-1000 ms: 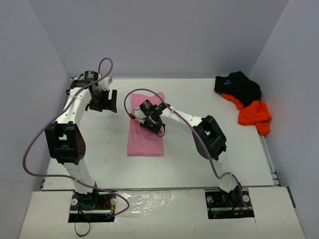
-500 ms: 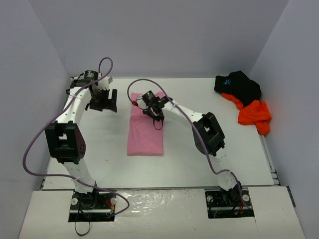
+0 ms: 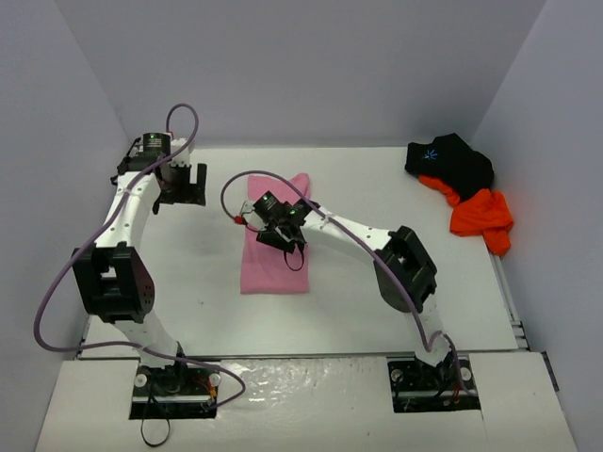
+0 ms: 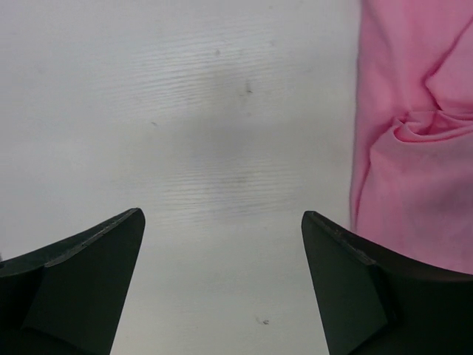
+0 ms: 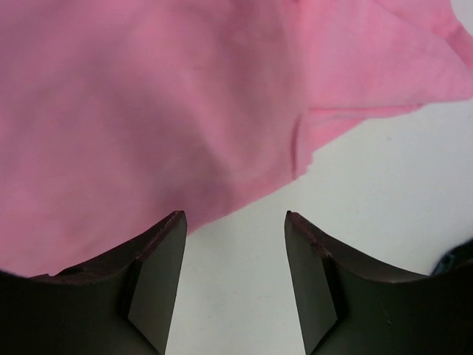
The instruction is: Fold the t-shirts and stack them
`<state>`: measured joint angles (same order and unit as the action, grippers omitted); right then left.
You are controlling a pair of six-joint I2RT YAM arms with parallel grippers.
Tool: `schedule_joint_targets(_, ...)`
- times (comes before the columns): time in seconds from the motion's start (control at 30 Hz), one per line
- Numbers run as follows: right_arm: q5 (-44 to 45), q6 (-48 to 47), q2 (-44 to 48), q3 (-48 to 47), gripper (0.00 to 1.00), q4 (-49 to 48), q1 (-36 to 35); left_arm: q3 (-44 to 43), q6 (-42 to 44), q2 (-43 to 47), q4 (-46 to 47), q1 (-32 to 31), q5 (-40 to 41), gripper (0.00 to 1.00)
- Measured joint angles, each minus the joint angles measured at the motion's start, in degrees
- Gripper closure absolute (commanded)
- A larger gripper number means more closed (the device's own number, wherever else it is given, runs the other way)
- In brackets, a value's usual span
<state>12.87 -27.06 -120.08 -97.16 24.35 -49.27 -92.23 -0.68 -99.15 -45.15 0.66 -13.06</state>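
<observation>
The pink t-shirt [image 3: 273, 262] lies folded into a long strip in the middle of the table. It also shows in the left wrist view [image 4: 414, 148] and the right wrist view [image 5: 148, 111]. My right gripper [image 3: 273, 231] is open and empty, hovering over the pink shirt's right edge. My left gripper [image 3: 182, 186] is open and empty over bare table at the far left [image 4: 222, 218], apart from the pink shirt. The black t-shirt [image 3: 452, 162] with the light-blue starburst and the orange t-shirt [image 3: 480, 217] lie crumpled together at the far right.
The white table [image 3: 188, 273] is ringed by grey walls on the left, back and right. The right arm's purple cable [image 3: 236, 184] loops above the pink shirt's top.
</observation>
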Motion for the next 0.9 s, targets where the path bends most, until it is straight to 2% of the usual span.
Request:
schedule_joint_targets(0.23, -8.7, 0.2, 11.0, 4.8, 0.49, 5.3, -6.7, 2.2, -0.4, 3.3, 5.4, 4.2, 6.7, 0.14)
schedule_joint_targets(0.37, -12.8, 0.4, 13.5, 6.9, 0.51, 7.1, -8.3, 2.4, -0.4, 3.3, 6.3, 4.9, 8.1, 0.14)
schedule_joint_targets(0.57, -16.7, 0.4, 11.3, 8.4, 0.53, 8.6, -9.6, 4.0, -0.4, 3.3, 7.0, 4.9, 8.6, 0.13)
schedule_joint_targets(0.9, -19.1, 1.3, 1.3, 6.0, 0.55, 8.0, -13.8, 5.0, -0.4, 3.2, 8.5, 5.8, 10.3, 0.13)
